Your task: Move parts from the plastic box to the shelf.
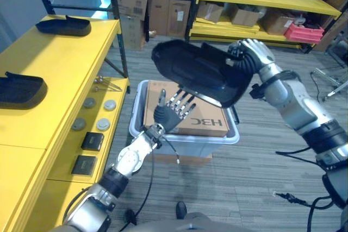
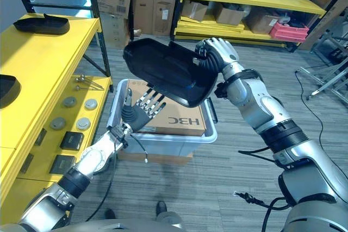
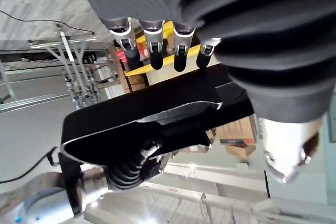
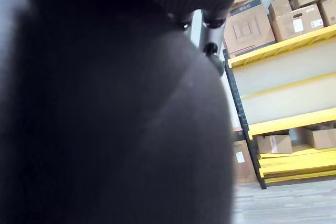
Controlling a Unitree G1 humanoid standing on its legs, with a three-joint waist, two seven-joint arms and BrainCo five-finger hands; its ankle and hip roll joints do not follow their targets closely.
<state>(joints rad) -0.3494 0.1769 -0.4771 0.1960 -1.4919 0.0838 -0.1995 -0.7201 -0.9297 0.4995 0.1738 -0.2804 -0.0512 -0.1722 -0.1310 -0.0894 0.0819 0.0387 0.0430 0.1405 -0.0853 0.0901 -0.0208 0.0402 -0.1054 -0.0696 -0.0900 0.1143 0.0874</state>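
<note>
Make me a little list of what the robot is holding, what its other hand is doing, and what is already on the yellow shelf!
held part: large black plastic part, lifted above the plastic box
right hand: curled round the part's edge
left hand: open, fingers straight, under the part
in the box: cardboard box
yellow shelf: two black parts on top
lower level: round discs, flat black blocks

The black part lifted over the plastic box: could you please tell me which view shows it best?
The right eye view: the whole black part shows, gripped by the right hand. The left eye view nearly matches. The left wrist view shows its underside; the right wrist view shows a dark surface up close.
</note>
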